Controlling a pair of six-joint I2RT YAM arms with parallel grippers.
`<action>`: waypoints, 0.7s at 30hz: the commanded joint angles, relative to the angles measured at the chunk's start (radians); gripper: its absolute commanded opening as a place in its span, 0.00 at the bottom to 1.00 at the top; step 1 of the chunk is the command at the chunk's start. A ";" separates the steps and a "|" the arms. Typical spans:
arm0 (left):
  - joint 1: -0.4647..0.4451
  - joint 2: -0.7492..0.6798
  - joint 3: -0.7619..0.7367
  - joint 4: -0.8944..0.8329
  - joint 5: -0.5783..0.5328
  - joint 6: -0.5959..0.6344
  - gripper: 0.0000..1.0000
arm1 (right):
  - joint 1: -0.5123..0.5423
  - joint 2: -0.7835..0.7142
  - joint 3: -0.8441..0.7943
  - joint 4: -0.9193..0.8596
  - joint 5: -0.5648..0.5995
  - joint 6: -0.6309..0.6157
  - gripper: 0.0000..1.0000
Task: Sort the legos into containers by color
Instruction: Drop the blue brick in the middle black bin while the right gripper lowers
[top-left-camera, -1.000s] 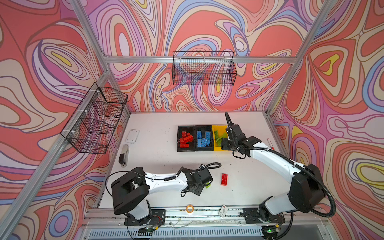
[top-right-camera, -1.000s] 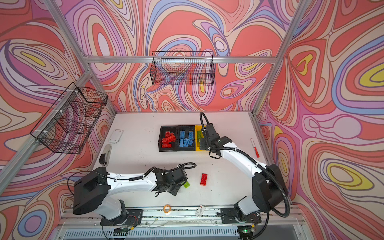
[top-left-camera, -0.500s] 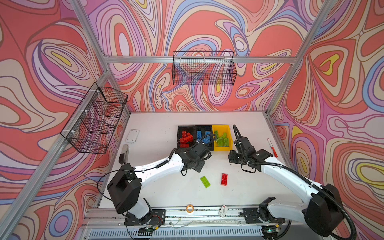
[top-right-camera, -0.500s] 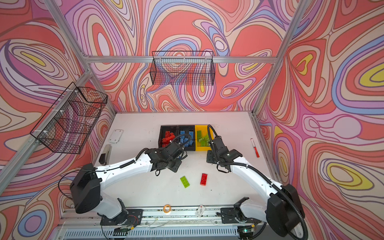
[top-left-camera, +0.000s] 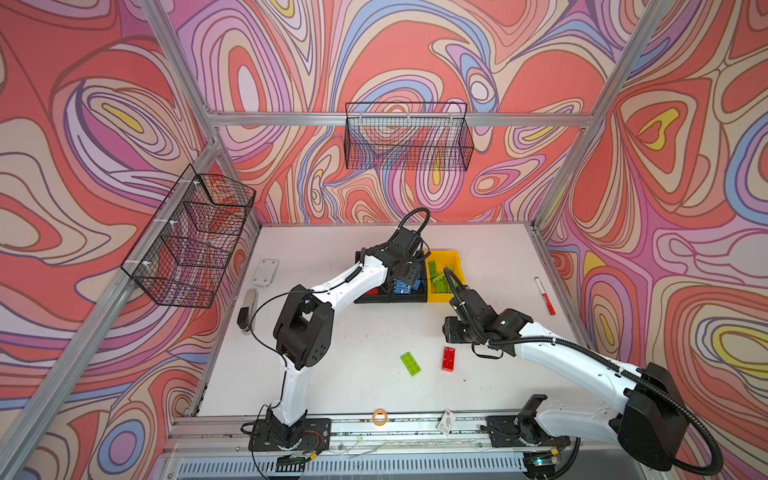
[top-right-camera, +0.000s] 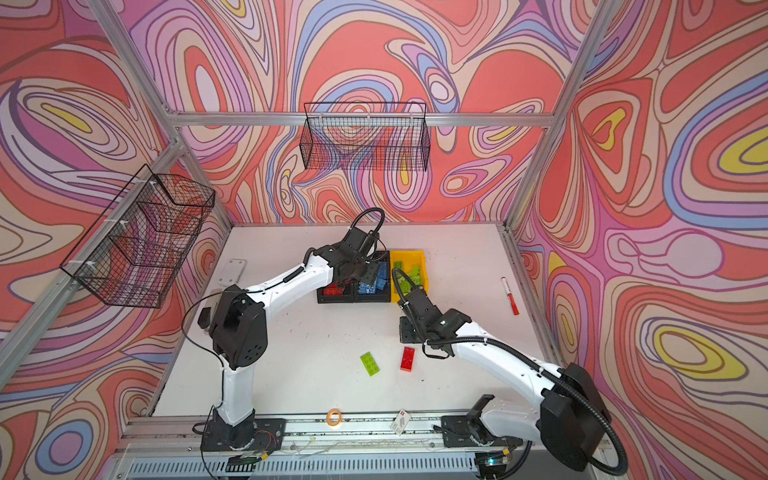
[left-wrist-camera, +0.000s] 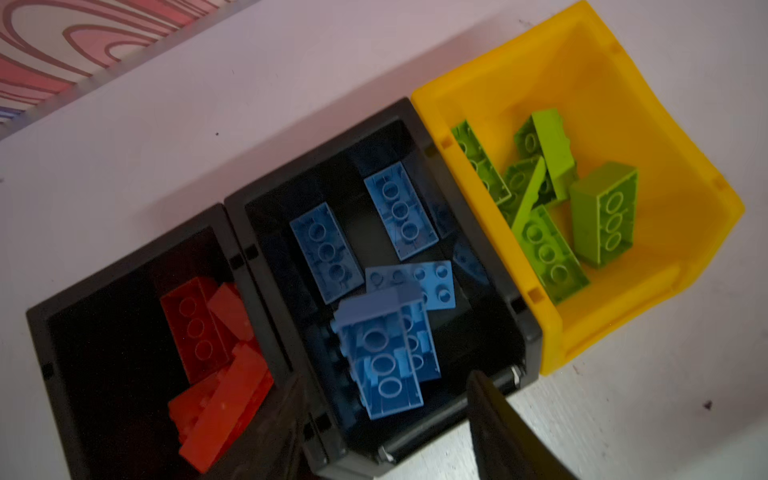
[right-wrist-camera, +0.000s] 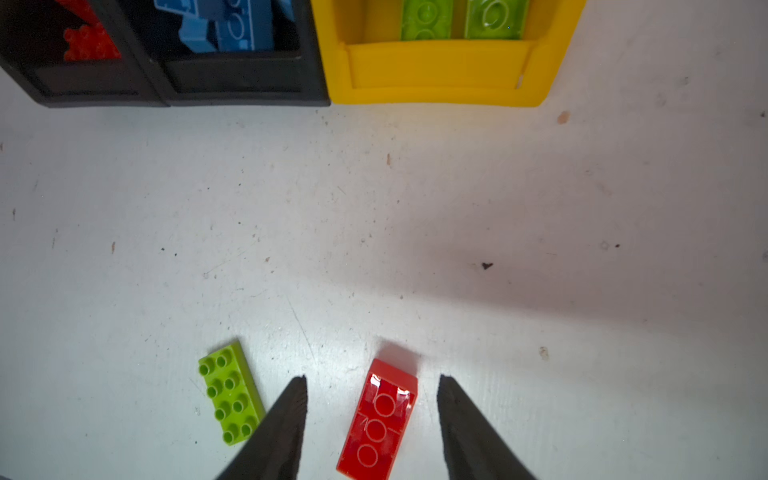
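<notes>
The left jaws have just sprung apart, dropping the blue brick (left-wrist-camera: 382, 357) into the middle black bin (left-wrist-camera: 517, 309), while the right jaws hang spread astride the red brick (right-wrist-camera: 380, 419) on the bench (right-wrist-camera: 415, 208), leaving only that and the green brick (right-wrist-camera: 230, 392), I reckon.

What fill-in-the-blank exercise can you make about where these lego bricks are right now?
1. The yellow bin holds only ____ bricks.
2. The blue bricks lie in the ____ bin of the three.
3. The right gripper is open, and in its wrist view the loose ____ brick shows between its fingertips.
4. The loose green brick lies on the table with its studs facing ____.
Missing words: green; middle; red; up.
</notes>
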 joint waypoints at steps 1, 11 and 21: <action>0.018 -0.009 0.049 -0.025 -0.003 0.011 0.71 | 0.053 0.018 -0.012 0.012 0.021 0.042 0.56; 0.099 -0.292 -0.272 0.044 -0.039 -0.070 0.71 | 0.230 0.178 0.013 0.077 -0.002 -0.024 0.57; 0.221 -0.623 -0.640 0.070 -0.047 -0.140 0.70 | 0.343 0.344 0.089 0.124 -0.029 -0.070 0.61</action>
